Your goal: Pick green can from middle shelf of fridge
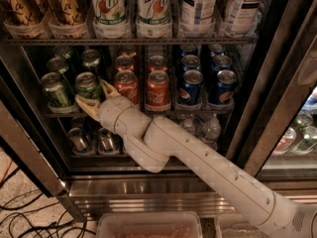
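Observation:
The fridge (277,93) stands open, with a steel frame and dark inside. Its middle shelf (163,112) is a thin wire rack holding short cans in lanes. Several green cans fill the two left lanes; the front one of the second lane is the green can (88,86). My gripper (97,96) reaches in from the lower right on a white arm. Its two tan fingers (85,104) are spread open on either side of that can's lower front, one below left and one at right. The can stands upright on the shelf.
Red Coca-Cola cans (157,89) and blue Pepsi cans (190,87) fill the lanes to the right. Tall 7up bottles (153,9) stand on the rack above. Small bottles (210,129) sit on the rack below. Cables (29,217) lie on the floor at left.

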Controlling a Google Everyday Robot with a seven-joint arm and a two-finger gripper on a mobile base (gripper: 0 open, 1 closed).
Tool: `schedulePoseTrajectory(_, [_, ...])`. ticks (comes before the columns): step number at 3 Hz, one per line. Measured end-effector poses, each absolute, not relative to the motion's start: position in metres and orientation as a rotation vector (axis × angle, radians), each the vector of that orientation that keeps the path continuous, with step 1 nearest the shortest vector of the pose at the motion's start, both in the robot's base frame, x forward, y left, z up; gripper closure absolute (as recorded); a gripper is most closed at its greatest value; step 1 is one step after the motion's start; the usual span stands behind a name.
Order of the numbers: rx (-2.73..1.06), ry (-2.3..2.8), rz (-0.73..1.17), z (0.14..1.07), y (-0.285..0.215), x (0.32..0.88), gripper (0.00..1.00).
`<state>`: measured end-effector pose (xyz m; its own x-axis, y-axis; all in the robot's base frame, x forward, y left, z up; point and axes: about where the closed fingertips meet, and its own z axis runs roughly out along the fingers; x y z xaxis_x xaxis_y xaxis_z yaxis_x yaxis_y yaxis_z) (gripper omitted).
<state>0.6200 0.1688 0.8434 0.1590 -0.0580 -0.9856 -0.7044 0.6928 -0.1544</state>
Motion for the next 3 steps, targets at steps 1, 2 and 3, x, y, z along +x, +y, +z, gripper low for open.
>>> schedulePoseTrajectory(1, [-0.706, 1.321, 0.515, 0.857, 0.166, 0.624, 1.00])
schedulePoseTrajectory(2, [-0.707, 1.288, 0.502, 0.871, 0.165, 0.628, 1.00])
schedulePoseTrajectory(3, [-0.719, 1.264, 0.489, 0.883, 0.163, 0.627, 1.00])
